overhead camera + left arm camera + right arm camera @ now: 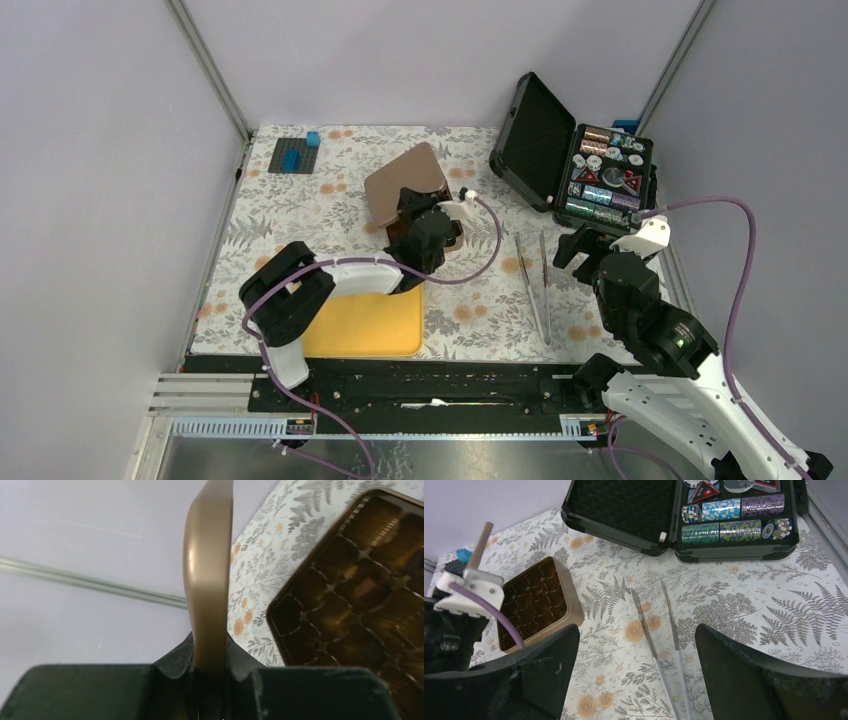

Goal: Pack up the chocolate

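The gold-brown chocolate box (280, 630) lies open on the floral cloth, its tray of compartments empty. It also shows in the right wrist view (536, 602). My left gripper (210, 655) is shut on the edge of the box's tan lid (207, 570) and holds it tilted up beside the box. From above, the lid (405, 180) leans behind the left gripper (418, 215), which hides most of the box. My right gripper (578, 245) is open and empty, hovering over the cloth right of the box (636, 635).
Long metal tweezers (535, 285) lie between the arms, below the right gripper (659, 630). An open black case of poker chips (590, 165) stands at the back right. A yellow board (365, 322) lies at the front left. A blue block on a dark plate (297, 153) sits at the back left.
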Motion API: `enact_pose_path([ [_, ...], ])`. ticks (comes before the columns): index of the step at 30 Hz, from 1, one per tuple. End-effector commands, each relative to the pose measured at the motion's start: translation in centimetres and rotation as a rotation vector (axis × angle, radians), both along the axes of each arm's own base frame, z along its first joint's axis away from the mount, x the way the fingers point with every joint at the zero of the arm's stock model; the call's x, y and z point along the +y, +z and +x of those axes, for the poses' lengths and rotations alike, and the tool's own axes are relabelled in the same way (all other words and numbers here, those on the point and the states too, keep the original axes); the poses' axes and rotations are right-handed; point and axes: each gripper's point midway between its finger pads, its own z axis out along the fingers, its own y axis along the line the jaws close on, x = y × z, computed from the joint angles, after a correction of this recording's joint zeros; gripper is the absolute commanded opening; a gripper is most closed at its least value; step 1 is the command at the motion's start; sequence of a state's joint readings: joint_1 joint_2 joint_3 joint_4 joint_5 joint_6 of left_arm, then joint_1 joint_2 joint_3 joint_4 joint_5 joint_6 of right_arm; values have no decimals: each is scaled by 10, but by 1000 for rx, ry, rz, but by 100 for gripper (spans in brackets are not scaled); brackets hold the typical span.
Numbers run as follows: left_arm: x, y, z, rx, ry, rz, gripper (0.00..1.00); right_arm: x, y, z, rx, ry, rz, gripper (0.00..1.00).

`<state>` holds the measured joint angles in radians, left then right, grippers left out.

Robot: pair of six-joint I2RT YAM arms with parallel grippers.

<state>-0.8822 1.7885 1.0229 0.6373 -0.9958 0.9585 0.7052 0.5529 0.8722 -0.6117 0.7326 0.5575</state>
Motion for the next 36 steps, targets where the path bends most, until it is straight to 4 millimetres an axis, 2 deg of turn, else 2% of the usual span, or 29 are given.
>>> enact_pose_path([
  [1, -18, 27, -9, -100, -145, -56, 0, -16, 10, -2, -24, -67, -40, 92],
  [6, -26, 6, -14, -63, -200, 38, 0, -16, 8, -2, -20, -67, -38, 92],
  [13, -26, -3, -9, -104, -175, 154, 0, -21, 13, -3, -34, -72, -56, 93],
  [22, -33, -24, -1, -40, -149, 204, 1, -23, 12, -9, -31, -65, -40, 93],
  [29, -32, -26, 0, 0, -107, 149, 19, -23, 11, -9, -31, -63, -38, 93],
  [32, -31, -29, 0, 24, -98, 156, 36, -21, 10, -9, -29, -58, -31, 93],
  [34, -30, -30, -1, 30, -91, 145, 53, -21, 8, -9, -25, -60, -36, 93],
  [36, -30, -33, -1, 54, -86, 144, 60, -21, 9, -9, -26, -61, -35, 93],
])
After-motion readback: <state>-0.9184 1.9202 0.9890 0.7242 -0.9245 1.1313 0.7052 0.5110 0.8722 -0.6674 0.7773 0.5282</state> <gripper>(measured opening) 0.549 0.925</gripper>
